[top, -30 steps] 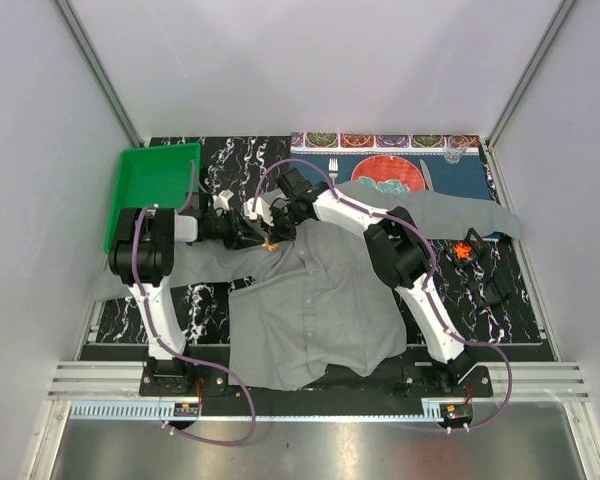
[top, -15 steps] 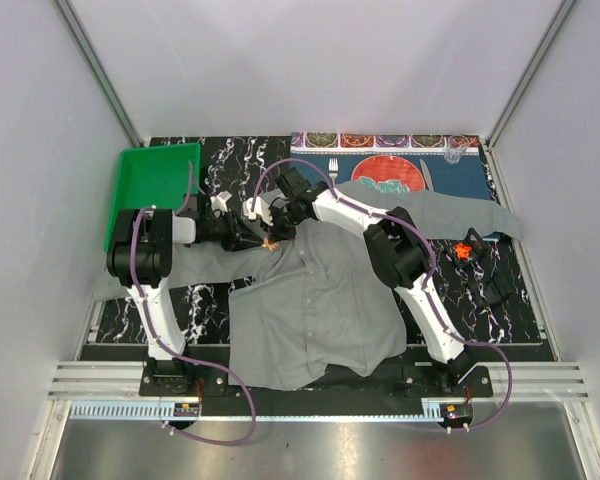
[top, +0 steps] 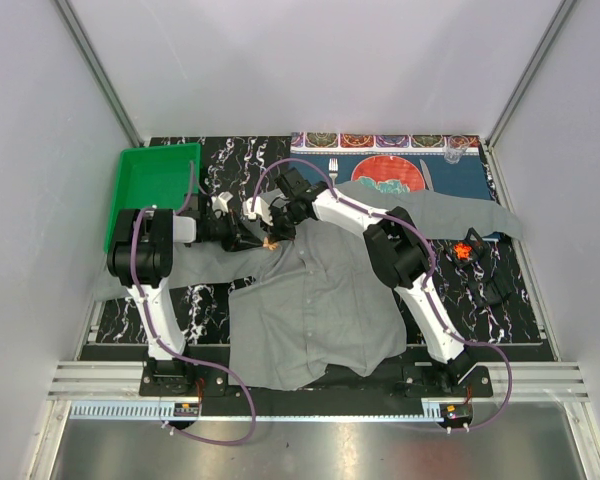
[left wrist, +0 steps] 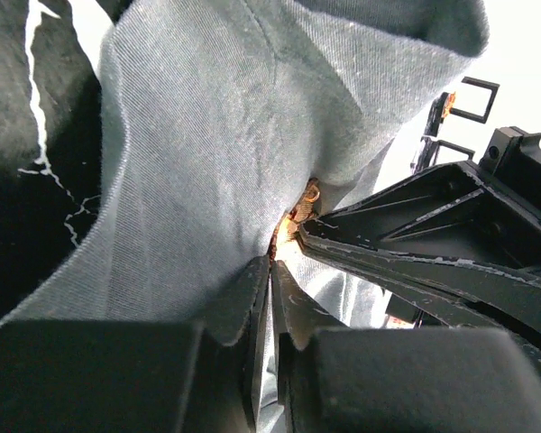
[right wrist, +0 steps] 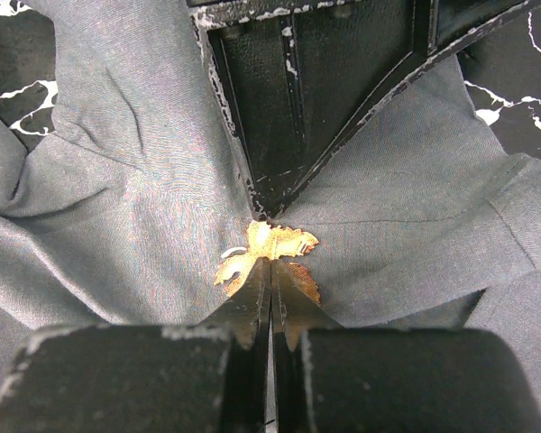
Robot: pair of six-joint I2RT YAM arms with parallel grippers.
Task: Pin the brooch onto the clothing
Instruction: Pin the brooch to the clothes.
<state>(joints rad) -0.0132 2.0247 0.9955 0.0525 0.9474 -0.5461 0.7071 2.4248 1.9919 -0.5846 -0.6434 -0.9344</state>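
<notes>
as the right gripper [right wrist: 270, 271], jaws pressed together, pinches the gold brooch [right wrist: 279, 244] against the grey shirt [right wrist: 117, 198] at the middle of the table [top: 195, 305], the left gripper [left wrist: 272, 271], jaws nipping a shirt fold, should hold the cloth taut for the pin.

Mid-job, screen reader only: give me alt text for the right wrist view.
A gold leaf brooch lies on the grey shirt at centre frame, the shut right claw pinching its lower edge. The left claw reaches down from the top, its tip at the brooch's upper edge.
</notes>
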